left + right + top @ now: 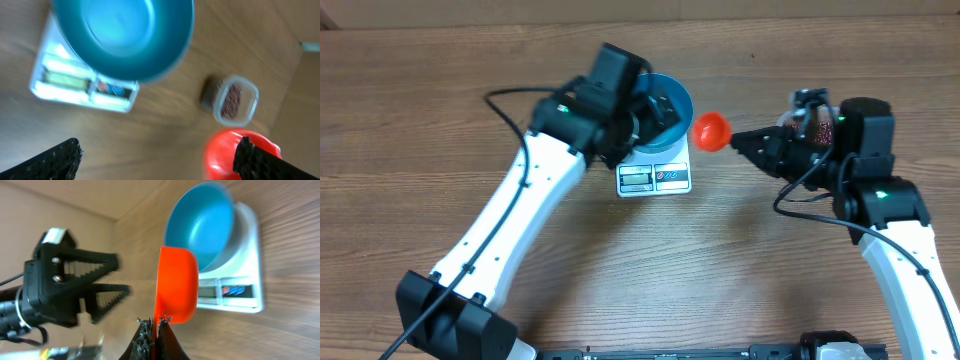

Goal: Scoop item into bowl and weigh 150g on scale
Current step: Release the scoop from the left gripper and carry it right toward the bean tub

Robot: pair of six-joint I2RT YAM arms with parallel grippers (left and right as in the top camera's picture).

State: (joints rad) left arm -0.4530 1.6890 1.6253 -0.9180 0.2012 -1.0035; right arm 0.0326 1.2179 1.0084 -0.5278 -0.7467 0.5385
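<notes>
Orange scoop (711, 130) just beside bowl (682, 100) rim

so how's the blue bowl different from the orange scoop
The bowl is blue, the scoop orange-red. The bowl is wider than the scoop. The bowl sits on the scale; the scoop is held beside it in the right gripper. Both are round and open-topped.

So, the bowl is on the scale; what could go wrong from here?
1. The open left hand hangs close above the blue bowl on the scale; it could bump the bowl or block the orange scoop.
2. The right hand pinches that scoop only by its handle end, so loaded with beans it might twist and spill.
</notes>
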